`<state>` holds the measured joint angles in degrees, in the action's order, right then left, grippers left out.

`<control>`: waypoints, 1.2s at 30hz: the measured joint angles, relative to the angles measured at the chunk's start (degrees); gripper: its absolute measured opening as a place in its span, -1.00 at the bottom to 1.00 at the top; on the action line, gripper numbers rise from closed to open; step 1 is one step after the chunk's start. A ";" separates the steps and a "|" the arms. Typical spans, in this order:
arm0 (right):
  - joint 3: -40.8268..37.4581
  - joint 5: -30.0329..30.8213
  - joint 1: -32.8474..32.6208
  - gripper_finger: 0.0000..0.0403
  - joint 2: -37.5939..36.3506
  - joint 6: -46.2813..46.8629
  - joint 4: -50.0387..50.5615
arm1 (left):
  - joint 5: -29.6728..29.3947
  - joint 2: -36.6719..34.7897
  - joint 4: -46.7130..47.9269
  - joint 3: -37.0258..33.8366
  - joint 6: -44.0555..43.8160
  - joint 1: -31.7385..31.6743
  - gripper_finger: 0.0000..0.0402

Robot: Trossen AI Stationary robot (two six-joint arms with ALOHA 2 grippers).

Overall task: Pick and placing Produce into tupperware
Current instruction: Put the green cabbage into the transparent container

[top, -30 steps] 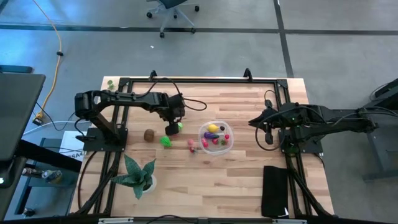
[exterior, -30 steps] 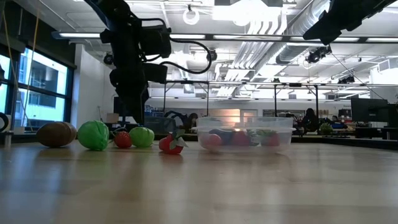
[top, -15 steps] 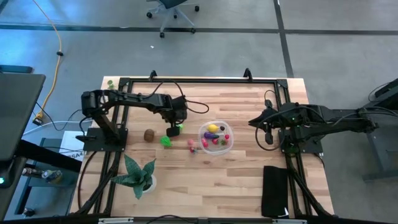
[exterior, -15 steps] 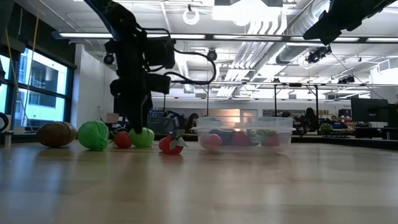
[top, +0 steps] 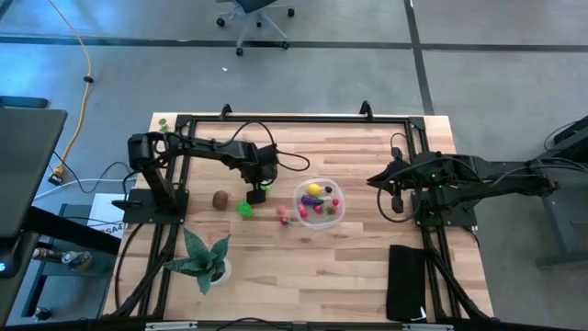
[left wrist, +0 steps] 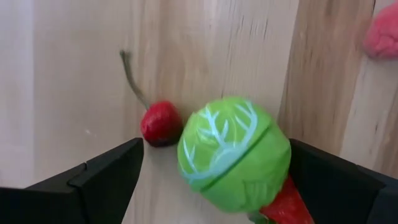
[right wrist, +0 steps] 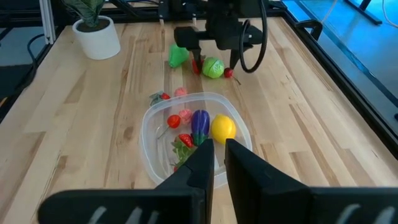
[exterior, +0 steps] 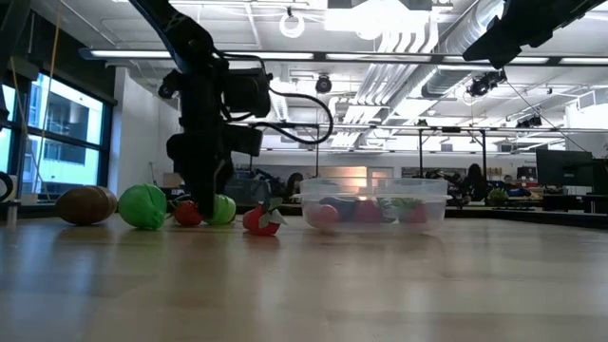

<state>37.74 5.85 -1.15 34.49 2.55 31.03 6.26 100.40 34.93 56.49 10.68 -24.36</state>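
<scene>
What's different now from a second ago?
The left gripper has come down from above the table to straddle the round green vegetable, fingers open on either side, not yet gripping. The right gripper, the tupperware and the other produce look unmoved.

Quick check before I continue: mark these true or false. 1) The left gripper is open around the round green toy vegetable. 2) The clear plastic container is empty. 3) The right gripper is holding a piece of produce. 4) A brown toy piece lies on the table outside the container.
1) True: the left gripper stands open, one finger on each side of the round green toy vegetable.
2) False: the clear plastic container already holds a yellow lemon, a purple eggplant and red pieces.
3) False: the right gripper is shut on nothing, hovering near the container.
4) True: the brown toy piece lies on the wood.
</scene>
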 joint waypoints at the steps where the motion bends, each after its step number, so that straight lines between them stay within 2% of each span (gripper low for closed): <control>1: 0.00 0.00 -0.02 -0.85 0.01 0.00 0.02 | -0.01 0.00 -0.45 0.00 0.40 0.00 0.87; 26: 0.00 -0.01 -0.02 -0.85 0.01 0.00 0.00 | -0.91 -0.02 -2.20 0.00 1.52 0.00 0.86; 29: 0.00 0.00 -0.01 -0.85 0.00 0.00 0.00 | -0.91 -0.02 -2.20 0.02 1.48 0.00 0.78; 36: 0.00 0.00 -0.02 -0.85 0.01 0.00 0.00 | -0.90 -0.07 -2.17 0.02 -0.66 0.00 0.43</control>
<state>37.74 5.85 -1.17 34.50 2.55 31.03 5.35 100.33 32.76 56.51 10.02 -24.36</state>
